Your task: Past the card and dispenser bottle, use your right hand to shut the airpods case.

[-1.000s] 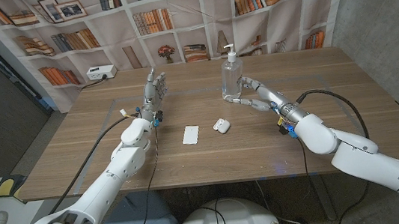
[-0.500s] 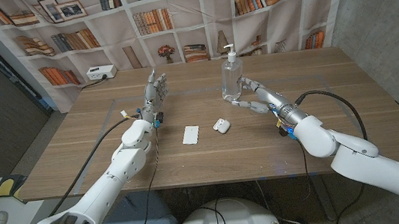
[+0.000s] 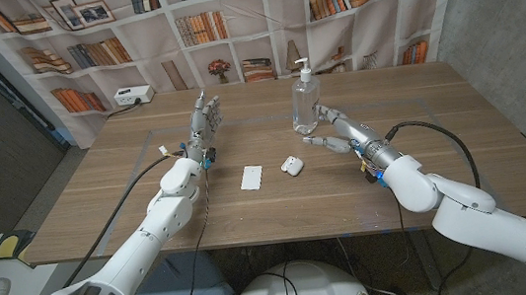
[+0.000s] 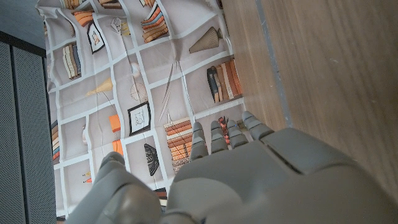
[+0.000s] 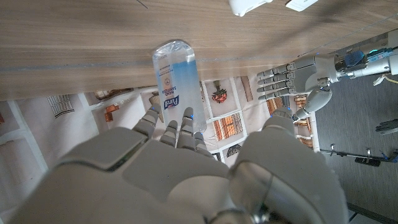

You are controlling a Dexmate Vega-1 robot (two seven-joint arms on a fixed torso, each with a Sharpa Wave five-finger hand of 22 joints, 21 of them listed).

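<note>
A small white airpods case sits mid-table with its lid raised; it also shows at the edge of the right wrist view. To its left lies a white card. A clear dispenser bottle with a white pump stands behind the case, and the right wrist view shows the bottle's blue label. My right hand hovers just right of the bottle with fingers spread, holding nothing, a short way behind and right of the case. My left hand points level forward with fingers extended, left of the card.
The wooden table runs back to a bookshelf-print backdrop. A white power strip lies at the far left corner. Cables trail from both wrists. My left hand is seen across the table in the right wrist view.
My right arm has shifted slightly left, bringing the hand a little closer to the case. The left hand, card, bottle and case have not moved.
</note>
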